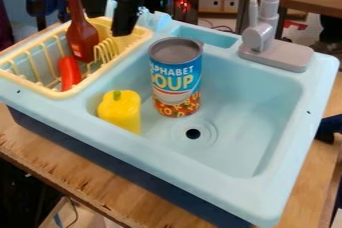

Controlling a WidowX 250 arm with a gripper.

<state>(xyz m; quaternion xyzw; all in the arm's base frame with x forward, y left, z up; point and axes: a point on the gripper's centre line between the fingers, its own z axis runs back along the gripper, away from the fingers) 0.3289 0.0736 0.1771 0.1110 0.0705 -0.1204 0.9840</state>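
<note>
Sink rim (180, 169) nearest; soup can (177, 79) inside, right of fingers (125, 22); cannot tell fingers' spread.

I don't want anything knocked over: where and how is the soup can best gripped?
Probably the upper side wall, just below the rim of the soup can, with the jaws coming straight down around it. It stands upright with its top uncovered, and its round, straight sides suit opposed jaws if they open wide enough. Keep clear of the yellow pepper close by in the sink.

Slanted view down onto toy sink (250, 122), fairly close
</note>
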